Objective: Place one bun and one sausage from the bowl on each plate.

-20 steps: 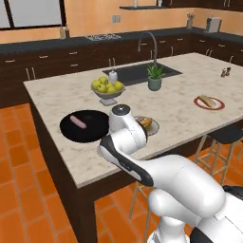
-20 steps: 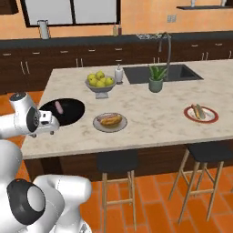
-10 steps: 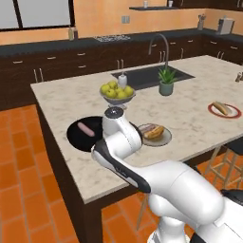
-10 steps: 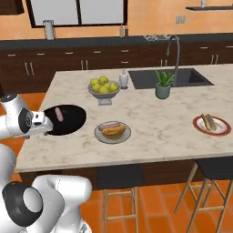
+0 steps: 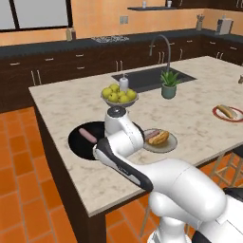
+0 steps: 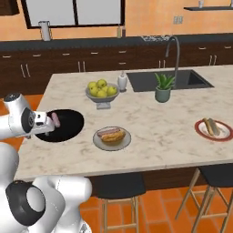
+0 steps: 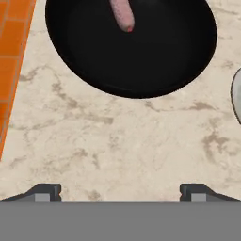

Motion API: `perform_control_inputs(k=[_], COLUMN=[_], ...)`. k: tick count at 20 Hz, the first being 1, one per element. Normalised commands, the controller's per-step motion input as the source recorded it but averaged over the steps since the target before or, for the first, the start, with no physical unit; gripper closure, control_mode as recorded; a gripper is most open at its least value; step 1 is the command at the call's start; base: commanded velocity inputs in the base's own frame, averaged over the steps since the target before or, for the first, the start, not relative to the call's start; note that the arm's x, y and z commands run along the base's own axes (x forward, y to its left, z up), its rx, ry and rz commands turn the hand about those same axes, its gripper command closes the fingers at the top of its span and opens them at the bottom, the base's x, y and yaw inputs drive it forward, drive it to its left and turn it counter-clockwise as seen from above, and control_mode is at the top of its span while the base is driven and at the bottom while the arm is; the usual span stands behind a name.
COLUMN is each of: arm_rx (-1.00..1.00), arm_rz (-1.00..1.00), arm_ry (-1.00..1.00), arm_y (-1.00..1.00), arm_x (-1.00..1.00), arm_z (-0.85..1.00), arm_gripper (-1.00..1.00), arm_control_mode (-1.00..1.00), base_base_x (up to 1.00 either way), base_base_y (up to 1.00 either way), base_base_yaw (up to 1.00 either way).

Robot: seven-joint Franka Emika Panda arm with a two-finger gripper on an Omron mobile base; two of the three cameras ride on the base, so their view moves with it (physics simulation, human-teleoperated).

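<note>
The black bowl (image 5: 78, 144) (image 6: 68, 129) (image 7: 155, 61) sits near the counter's left front corner, and one pinkish sausage (image 5: 87, 134) (image 6: 56, 119) (image 7: 122, 14) lies in it. A bun (image 5: 159, 137) (image 6: 111, 135) and a sausage (image 5: 151, 136) rest on the grey plate (image 5: 168, 146) (image 6: 123, 142). On the red-rimmed plate (image 5: 216, 113) (image 6: 200, 130) at the far right lies another bun (image 5: 227, 111) (image 6: 210, 126). My gripper (image 6: 44, 130) (image 7: 120, 193) hangs open over bare marble just in front of the bowl, with nothing between its fingertips (image 7: 47, 192).
A grey footed bowl of yellow-green fruit (image 5: 118, 96) (image 6: 101, 89), a soap bottle (image 5: 123, 83), a potted plant (image 5: 168, 85) (image 6: 164, 88) and the sink with its tap (image 5: 156, 78) stand behind. Bar stools (image 6: 218, 182) stand below the counter's near edge. Orange floor (image 7: 12, 56) lies past the counter's edge.
Both base views have shifted because the base is driving; the island now looks closer. My gripper stays open beside the bowl.
</note>
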Motion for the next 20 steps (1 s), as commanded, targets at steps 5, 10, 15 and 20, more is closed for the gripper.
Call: perform_control_inputs(k=[5,10,15,20], arm_rx=[0.00,0.01,0.05,-0.01], arm_rz=[0.00,0.00,-0.01,0.00], arm_ry=[0.00,-0.01,-0.04,0.08], arm_y=[0.00,-0.02,-0.19,-0.02], arm_x=[0.00,0.11,0.92,0.98], arm_z=[0.00,0.20,1.00,0.04], arm_gripper=[-1.00,-1.00,-1.00,-1.00], arm_control_mode=[1.00,-1.00,-1.00,-1.00], base_base_x=[0.55,0.59,0.00,0.00], base_base_y=[0.40,-0.03,0.00,0.00], base_base_yaw=[0.00,-0.02,0.00,0.00])
